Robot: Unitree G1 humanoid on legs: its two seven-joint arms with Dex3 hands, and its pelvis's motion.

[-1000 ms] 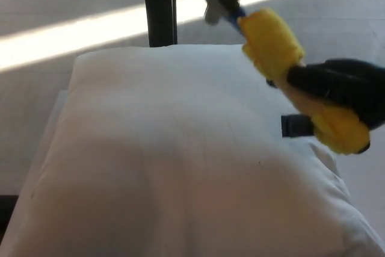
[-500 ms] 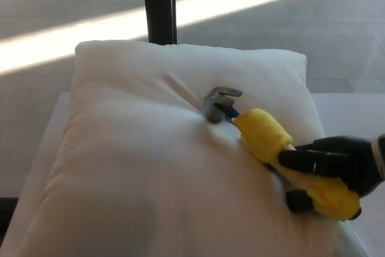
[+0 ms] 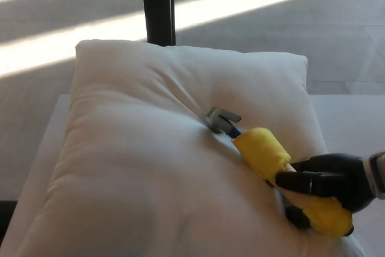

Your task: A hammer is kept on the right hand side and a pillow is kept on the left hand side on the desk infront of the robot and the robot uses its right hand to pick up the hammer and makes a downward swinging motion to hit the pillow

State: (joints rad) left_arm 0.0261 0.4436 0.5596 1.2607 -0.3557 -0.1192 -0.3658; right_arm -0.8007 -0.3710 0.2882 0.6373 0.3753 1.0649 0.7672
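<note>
Our right hand [image 3: 328,180] is closed around the yellow grip of the hammer [image 3: 274,167], fingers wrapped over it near the lower end, at the right edge of the view. The left hand does not show. The hammer slants up and to the left from the hand, and its grey metal head [image 3: 219,118] is sunk into the white pillow [image 3: 150,167], with creases running out from the dent. We judge the hammer stiff and top-heavy, its weight out at the head, so holding low on the padded grip gives the swing reach but asks for a firm clasp. The grip looks soft and unlikely to slip. The pillow is soft and gives freely under the blow. It covers most of the pale desk [image 3: 352,118], with a dark post [image 3: 157,4] standing behind it and sunlit floor beyond.
</note>
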